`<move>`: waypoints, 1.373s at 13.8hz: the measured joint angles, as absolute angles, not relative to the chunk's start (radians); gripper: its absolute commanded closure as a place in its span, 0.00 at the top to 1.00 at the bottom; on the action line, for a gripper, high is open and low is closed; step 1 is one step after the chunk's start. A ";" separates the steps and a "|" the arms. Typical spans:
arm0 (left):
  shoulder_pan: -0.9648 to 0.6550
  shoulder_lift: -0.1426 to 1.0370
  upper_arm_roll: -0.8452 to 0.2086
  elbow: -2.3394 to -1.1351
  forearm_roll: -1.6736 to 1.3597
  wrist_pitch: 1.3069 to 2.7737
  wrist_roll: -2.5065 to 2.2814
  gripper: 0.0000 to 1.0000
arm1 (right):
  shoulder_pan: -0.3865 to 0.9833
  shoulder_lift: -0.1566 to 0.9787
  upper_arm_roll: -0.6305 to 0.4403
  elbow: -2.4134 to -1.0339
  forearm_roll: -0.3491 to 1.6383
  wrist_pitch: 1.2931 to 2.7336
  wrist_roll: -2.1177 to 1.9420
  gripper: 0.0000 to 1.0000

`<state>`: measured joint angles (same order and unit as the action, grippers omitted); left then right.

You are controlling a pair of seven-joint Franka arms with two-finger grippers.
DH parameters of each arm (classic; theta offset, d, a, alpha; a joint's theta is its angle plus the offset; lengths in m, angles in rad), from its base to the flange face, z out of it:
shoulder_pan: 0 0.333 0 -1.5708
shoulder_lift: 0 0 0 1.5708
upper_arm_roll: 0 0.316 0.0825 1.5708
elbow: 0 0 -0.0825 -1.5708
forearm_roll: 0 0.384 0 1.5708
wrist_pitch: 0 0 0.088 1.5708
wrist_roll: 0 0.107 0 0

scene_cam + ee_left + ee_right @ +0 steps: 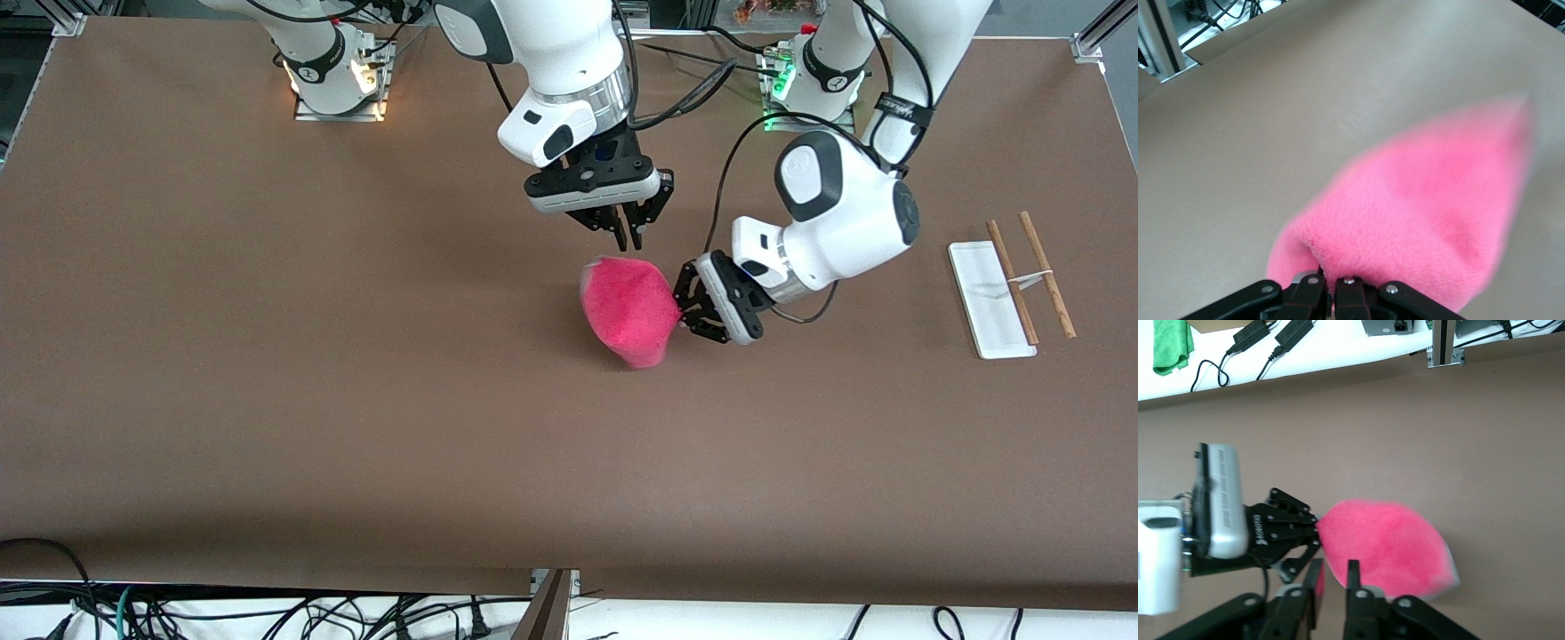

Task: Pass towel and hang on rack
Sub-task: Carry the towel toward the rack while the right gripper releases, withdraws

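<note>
Gripping the towel (629,309) mid-air — left tool (685,313); right tool (628,233) open above it.

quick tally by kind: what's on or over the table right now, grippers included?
Towel: 1, pink towel, held by the left gripper over the table's middle.
Rack: 1, rack, at the left arm's end of the table.
Grippers: 2, the left one and the right gripper above the towel.
Total: 4.
</note>
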<state>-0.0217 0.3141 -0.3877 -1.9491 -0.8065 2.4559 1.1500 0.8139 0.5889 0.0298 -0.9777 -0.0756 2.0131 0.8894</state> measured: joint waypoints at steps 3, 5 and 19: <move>0.075 0.278 -0.384 -1.950 -0.806 2.325 1.150 0.00 | 0.814 0.589 0.027 -0.978 -0.076 2.013 0.889 1.00; 0.151 0.272 -0.367 -1.956 -0.783 2.238 1.150 0.00 | 0.813 0.588 0.023 -0.978 -0.076 2.013 0.888 1.00; 0.557 0.290 -0.159 -1.877 -0.386 1.696 1.416 0.00 | 0.273 0.564 0.004 -0.980 -0.075 1.797 0.088 1.00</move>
